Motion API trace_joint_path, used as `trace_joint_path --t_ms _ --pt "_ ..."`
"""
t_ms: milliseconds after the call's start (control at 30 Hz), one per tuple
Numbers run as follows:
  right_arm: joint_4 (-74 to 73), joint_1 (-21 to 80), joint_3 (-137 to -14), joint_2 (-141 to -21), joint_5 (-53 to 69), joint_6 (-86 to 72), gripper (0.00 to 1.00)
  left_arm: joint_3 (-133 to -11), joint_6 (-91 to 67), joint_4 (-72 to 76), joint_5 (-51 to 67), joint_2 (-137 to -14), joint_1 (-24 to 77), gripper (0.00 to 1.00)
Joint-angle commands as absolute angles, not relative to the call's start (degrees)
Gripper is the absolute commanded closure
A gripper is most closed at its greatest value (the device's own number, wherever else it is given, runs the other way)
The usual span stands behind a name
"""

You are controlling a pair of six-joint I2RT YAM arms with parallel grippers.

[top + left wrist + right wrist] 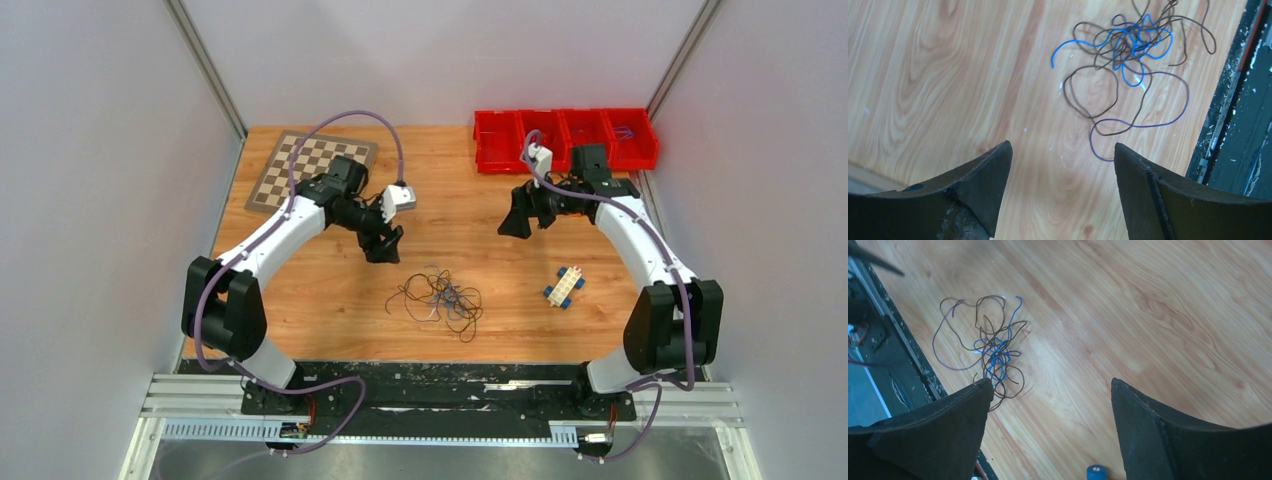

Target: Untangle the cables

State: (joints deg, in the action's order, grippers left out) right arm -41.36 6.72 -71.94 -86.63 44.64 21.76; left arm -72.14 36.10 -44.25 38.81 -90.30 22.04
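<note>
A loose tangle of thin cables (437, 300) lies flat on the wooden desk (300, 310), toward the near edge, at about 6 o'clock from the desk's middle. From the left wrist camera the cables (1135, 42) show as dark brown, bright blue and purple strands. The blue ones are knotted at the core and wide brown and purple loops spread out around it. No red strand can be made out.

Neither arm touches the tangle. The left arm's jaws hang above the desk at 10 o'clock from the cables, standing wide apart and holding nothing. The right arm's jaws hang at 1 o'clock from them, also wide apart and empty. The untangling looks barely begun, or not begun at all: this reads as the approach, with both arms choosing a place to grip. The next move probably calls for one arm to come down on an outer loop or a free end, such as the blue tip sticking out of the knot, while the other pins or pulls a different strand.

A small white and blue block toy (565, 287) sits at 3 o'clock from the tangle. Farther off, a chessboard (312, 170) lies at 10 o'clock and a row of red bins (565, 140) at 1 o'clock.

Much is hard to read. From above the strands are hair-thin, and which passes over which cannot be told. The left wrist view cuts off the tangle's top edge. In the right wrist view the cables (993, 352) partly slip behind one dark finger.
</note>
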Motion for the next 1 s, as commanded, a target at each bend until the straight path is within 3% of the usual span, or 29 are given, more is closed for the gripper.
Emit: trace_joint_path --t_ms 0,200,300,500,700,867,967 --pt "-41.4 12.8 -71.2 -90.6 46.4 28.0 0.20 -70.7 33.4 -42.8 42.3 -86.9 19.6 0.16" --pt "-39.6 18.8 -64.5 -89.6 45.9 30.6 0.20 -63.2 37.0 -38.7 45.6 -82.8 20.3 0.13" --pt "-38.2 21.0 -65.7 -92.7 46.3 27.9 0.20 -58.5 46.6 -35.4 45.6 -80.8 23.3 0.16" --pt "-39.5 23.8 -68.6 -101.2 47.2 23.5 0.22 -52.7 54.1 -25.7 42.0 -80.9 30.7 0.31" --pt "-39.4 27.6 -68.5 -104.7 44.6 20.8 0.23 -53.5 54.9 -26.6 39.8 -86.0 33.4 0.48" --pt "-39.0 29.5 -68.7 -107.0 40.0 19.0 0.26 -52.6 56.9 -26.2 37.4 -87.8 34.4 0.52" --pt "-39.0 30.0 -69.1 -108.4 37.3 17.9 0.28 -53.2 57.5 -27.1 37.0 -88.3 34.5 0.50"
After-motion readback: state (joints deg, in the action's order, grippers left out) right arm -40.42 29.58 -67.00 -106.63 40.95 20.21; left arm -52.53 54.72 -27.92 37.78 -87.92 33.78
